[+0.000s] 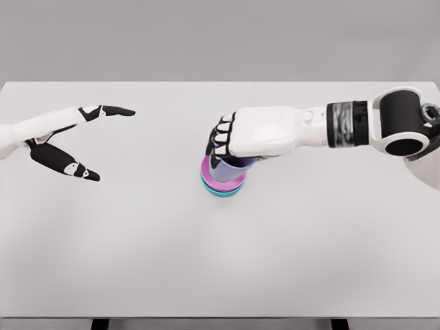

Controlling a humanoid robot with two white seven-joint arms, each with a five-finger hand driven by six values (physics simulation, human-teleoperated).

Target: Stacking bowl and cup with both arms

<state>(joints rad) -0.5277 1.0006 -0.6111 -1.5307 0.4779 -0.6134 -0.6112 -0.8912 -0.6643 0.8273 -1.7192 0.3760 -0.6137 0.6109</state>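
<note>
Setting the cup down into the stack looks like the step in hand here; the right hand comes in from 3 o'clock and its fingers are curled down around the cup's rim, clamped on it; the cup itself is a bluish-purple thing sitting in or just above a pink bowl, which in turn rests inside a teal bowl; whether the cup's base has actually touched the pink one I can't tell, the hand hides that bit.

To do this well, I'd say keep the cup upright and centred over the bowls, lower it straight, and only spread the fingers once it's seated; if the fingers drag sideways on release the whole pile could slide, since nothing is bracing it; lifting straight up afterward seems the safe exit.

The left hand is well apart at about 9 o'clock from the stack, fingers and thumb spread wide, holding nothing, just hovering over the table.

Count, as far as I can see: one cup, two bowls (pink and teal), two hands, one white table; the stack sits roughly at the table's middle.
</note>
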